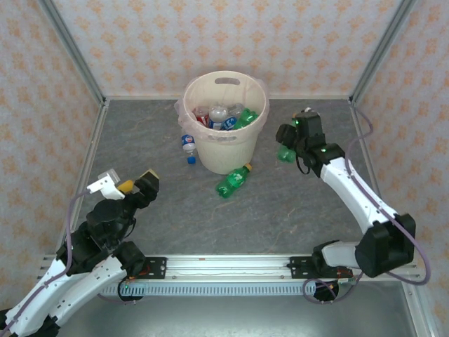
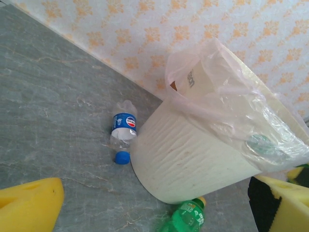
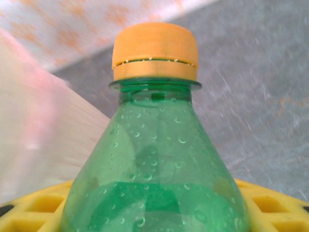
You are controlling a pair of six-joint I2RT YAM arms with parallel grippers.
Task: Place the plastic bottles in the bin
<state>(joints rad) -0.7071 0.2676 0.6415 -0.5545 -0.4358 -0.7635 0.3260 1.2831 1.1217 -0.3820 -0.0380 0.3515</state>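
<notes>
While right arm [image 1: 351, 186] is outstretched, jaws clasp bottle [image 1: 286, 153].

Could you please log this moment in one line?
right tool: shut on green bottle; left tool: open; beside bin: clear bottle, second green bottle

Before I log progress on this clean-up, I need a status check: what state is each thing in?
bin: upright, lined, several bottles inside.
clear bottle: lying on the table, left of the bin.
loose green bottle: lying in front of the bin.
held green bottle: gripped, right of the bin.
left gripper: open, empty.
right gripper: shut on the held green bottle.
</notes>
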